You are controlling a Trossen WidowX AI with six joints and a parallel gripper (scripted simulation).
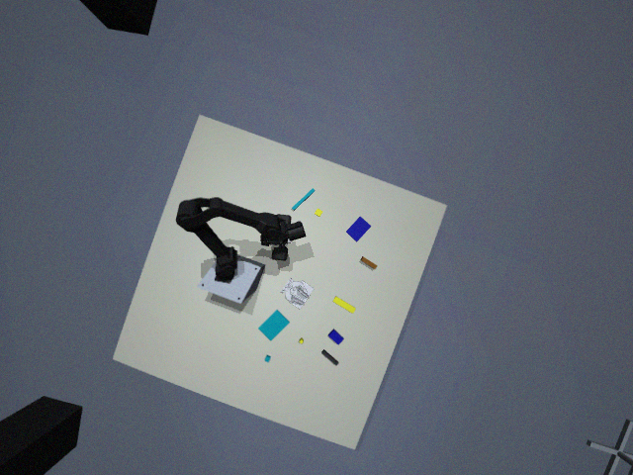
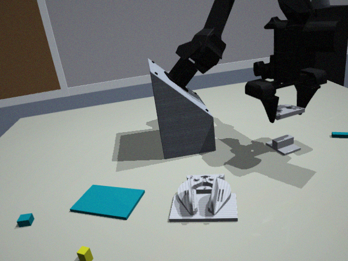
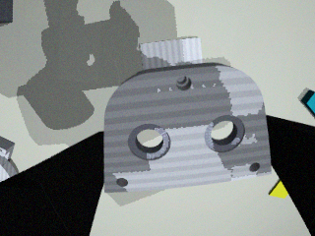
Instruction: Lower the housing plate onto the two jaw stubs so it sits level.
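The housing plate [image 2: 291, 111] [image 3: 184, 113] hangs above the pale table [image 1: 229, 373] [image 2: 70, 162] at the right of the scene, clamped between the fingers of the black gripper [image 1: 278, 237] [image 2: 289, 113] [image 3: 183, 132], its two large round holes showing from above. Below it, apart from the plate, a small gray stand [image 2: 283, 143] [image 3: 169, 51] with an upright block rests on the tabletop. Nearer and to the left, well apart from the raised plate, the pale base [image 2: 202, 216] [image 1: 297, 293] carries two upright jaw pieces, the left one [image 2: 184, 193] and the right one [image 2: 222, 193], side by side with a gap between them. The arm [image 1: 234, 212] [image 2: 205, 47] rises from a sloped pedestal [image 1: 251, 291] [image 2: 182, 123] farther back. Left of the base lies a flat teal sheet [image 1: 274, 325] [image 2: 108, 200], with a small teal block [image 1: 267, 358] [image 2: 25, 219] beyond its left side and a yellow block [image 1: 301, 340] [image 2: 85, 253] nearer. At far right lies a slim teal bar [image 1: 303, 199] [image 2: 340, 135] [image 3: 309, 101].
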